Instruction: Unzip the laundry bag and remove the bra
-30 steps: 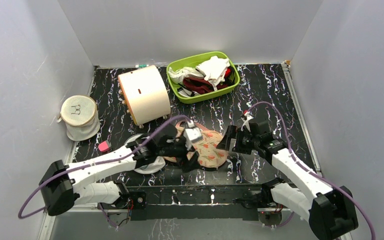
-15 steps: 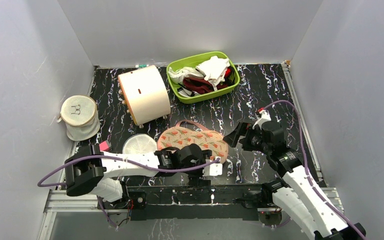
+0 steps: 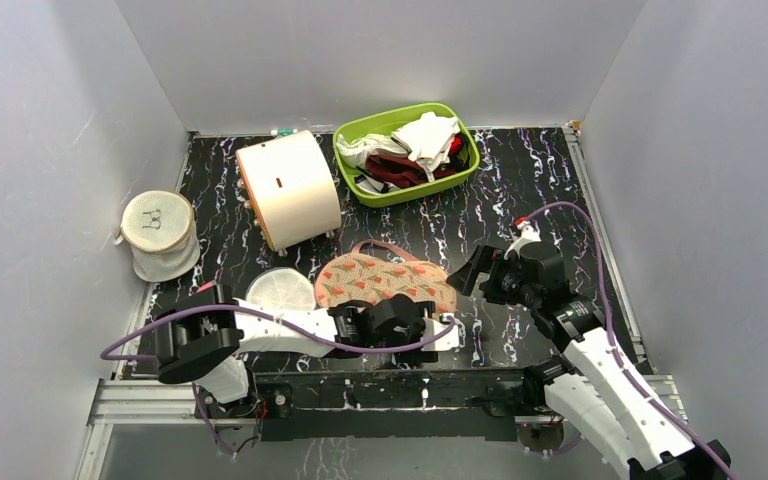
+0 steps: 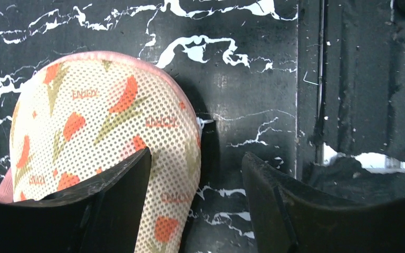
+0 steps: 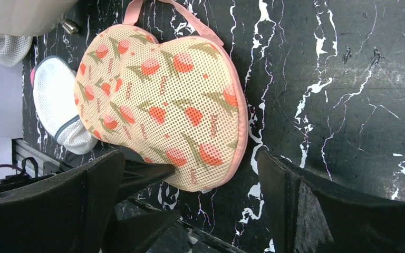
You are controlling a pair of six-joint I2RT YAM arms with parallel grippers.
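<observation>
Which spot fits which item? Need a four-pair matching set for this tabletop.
Items:
1. peach-pink printed mesh laundry bag
2. lime-green plastic tub
3. white mesh cylinder bag
4. round white mesh disc pouch

Places:
A. far left
B. back, middle
C. front, middle
D. right beside item 1, on its left

Pairs: 1-C, 2-B, 3-A, 4-D

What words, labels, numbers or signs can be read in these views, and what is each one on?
"ENJOY": small orange print, repeated across the laundry bag; legible only in the left wrist view, too blurred in the other views.
Dark line drawing, no letters, on top of the white mesh cylinder: too small to make out.
No other text is visible.
</observation>
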